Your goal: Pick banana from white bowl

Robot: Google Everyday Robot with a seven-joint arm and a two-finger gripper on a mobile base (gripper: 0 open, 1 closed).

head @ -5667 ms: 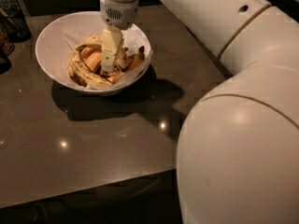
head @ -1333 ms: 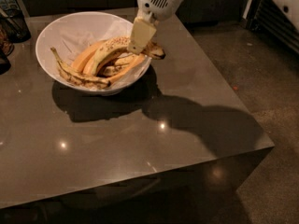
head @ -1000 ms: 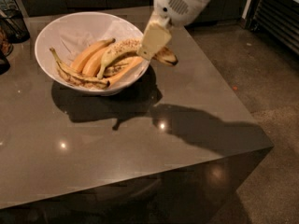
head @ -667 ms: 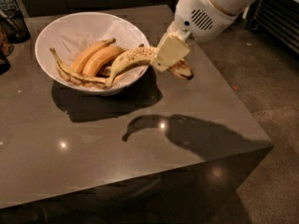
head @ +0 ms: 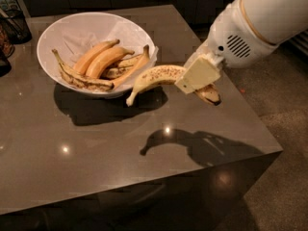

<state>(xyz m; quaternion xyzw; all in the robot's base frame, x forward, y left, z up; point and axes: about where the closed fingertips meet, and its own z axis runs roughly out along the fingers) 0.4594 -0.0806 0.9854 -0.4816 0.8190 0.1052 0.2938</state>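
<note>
We see the cream gripper [head: 199, 76] pinching the curved, brown-freckled pale-yellow banana [head: 156, 77]; it hangs in the air just beside the wide white bowl [head: 53, 35].

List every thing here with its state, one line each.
Banana: out of the bowl, held in the air over the table.
Hand: right of the bowl, shut on the banana near its dark end.
Bowl: upright on the table, holding several other bananas.
Other bananas: lying in the bowl, not touched by the hand.
Table: bears the bowl; the banana's shadow falls on it.
</note>
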